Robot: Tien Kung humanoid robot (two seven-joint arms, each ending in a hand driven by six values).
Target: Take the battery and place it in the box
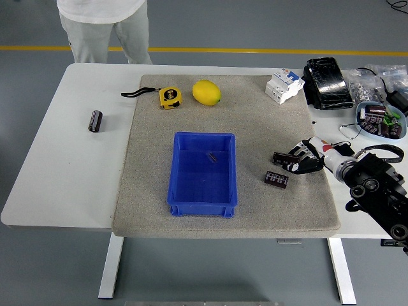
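Battery point(281, 157), a dark cylinder, is being held at the fingertips of the right hand point(303, 159), whose fingers are curling around its right end; it is sitting just above the right part of the grey mat point(153, 191), well apart from the blue box point(203, 173) to its left. A second battery point(276, 179) is lying on the mat just below and slightly left of the held one, and a third battery point(95, 120) is lying on the bare white table point(64, 172) far to the left. The grasp is appearing shallow, catching only one end, so the cylinder is at risk of pivoting or slipping out during the carry toward the box. A low carry is also risking a brush against the second battery or a knock on the box's near wall. The box is holding one small dark item whose kind is not discernible. The left hand is not appearing in view. On the mat's far edge a yellow tape measure point(169, 97), a lemon point(206, 92) and a white breaker unit point(284, 85) are sitting clear of the path. Clutter is occupying the table's right end, including a bowl of parts point(380, 119). A person point(105, 25) is standing at the far side on a grey floor marked with a yellow line point(255, 50).
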